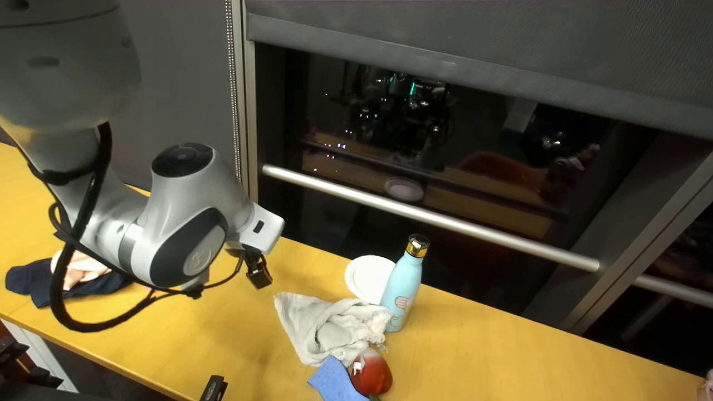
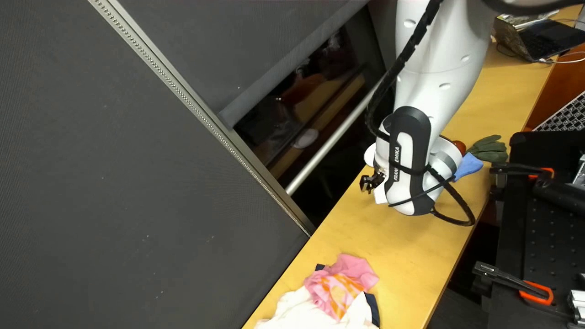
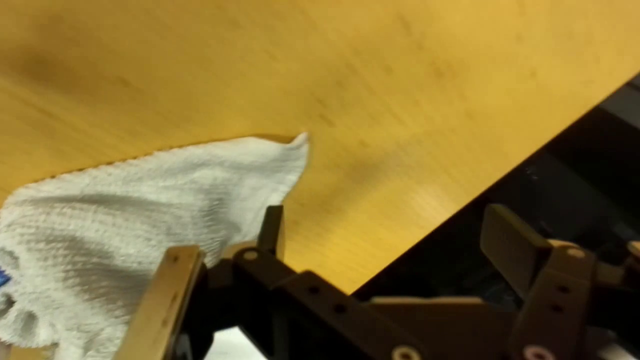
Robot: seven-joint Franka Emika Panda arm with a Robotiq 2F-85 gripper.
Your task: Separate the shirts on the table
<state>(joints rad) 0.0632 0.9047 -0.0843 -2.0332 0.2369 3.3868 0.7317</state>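
The shirts lie in one overlapping heap on the table. In an exterior view the heap shows a pink cloth with an orange pattern (image 2: 340, 281), a white cloth (image 2: 299, 310) and a navy cloth edge (image 2: 373, 308). The frame cuts off its near part. In an exterior view the navy cloth (image 1: 33, 283) and a pale pink cloth (image 1: 79, 272) show partly behind the arm and cable. My gripper (image 3: 387, 222) is open and empty, above the table and away from the heap. It also shows in both exterior views (image 1: 259, 274) (image 2: 369, 182). The heap is out of the wrist view.
A whitish towel (image 1: 328, 328) lies near the gripper; it also shows in the wrist view (image 3: 150, 200). Around it are a light blue bottle (image 1: 402, 292), a white plate (image 1: 365, 275), a red round thing (image 1: 372, 376) and a blue cloth (image 1: 336, 381). A window rail (image 1: 445, 220) runs behind.
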